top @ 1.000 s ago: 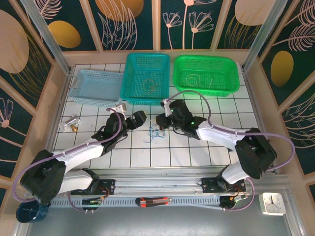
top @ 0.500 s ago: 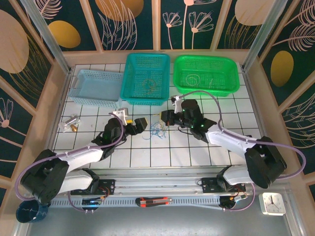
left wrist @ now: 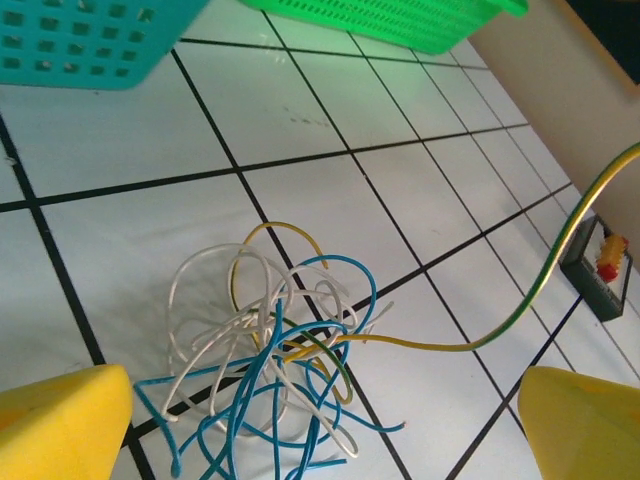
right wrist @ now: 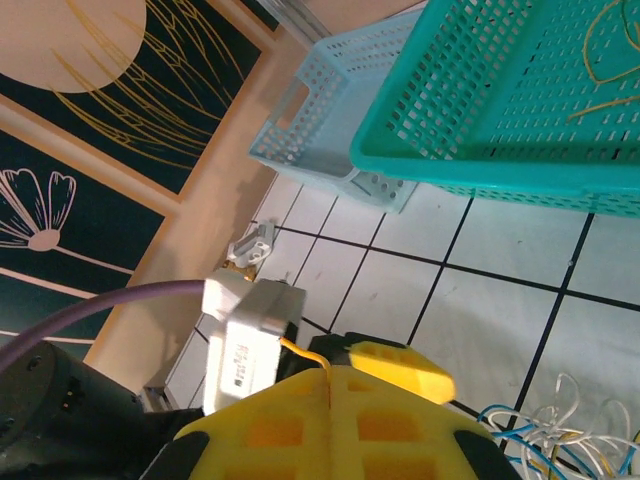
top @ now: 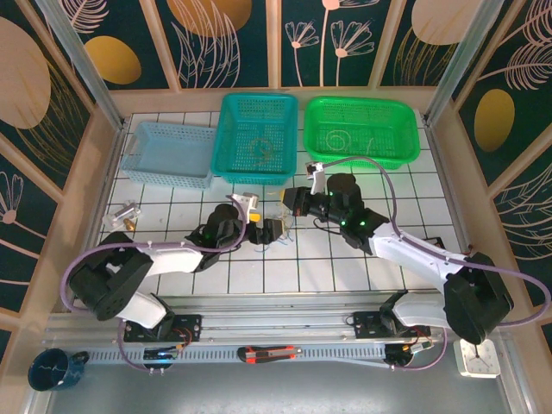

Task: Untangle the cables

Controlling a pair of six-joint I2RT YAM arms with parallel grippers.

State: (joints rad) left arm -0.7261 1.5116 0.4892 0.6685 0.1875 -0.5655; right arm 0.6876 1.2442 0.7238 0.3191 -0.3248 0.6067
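Here's the knot of cables, low in the middle of the left wrist view: blue, white and yellow loops heaped on the white tiled table. The left gripper hangs right over it with its yellow fingers spread wide, one at each bottom corner of the frame, nothing between them. In the right wrist view the right gripper is pinched closed on a yellow wire, which pokes out at the seam of its pads. In the left wrist view that wire leaves the heap and arcs away to the upper right edge. This looks like a pull-apart: one arm draws the yellow strand, the other pins the rest. To do it well, I'd say the left fingers should drop over the blue-and-white mass, not the yellow loop, and close low against the tiles so the pile can't ride along. The pull should go slowly along the strand's line, since it threads through blue loops and may snag. There's open room to the right across bare tiles. The teal basket and green basket line the top edge, so a pull that way risks catching a rim.
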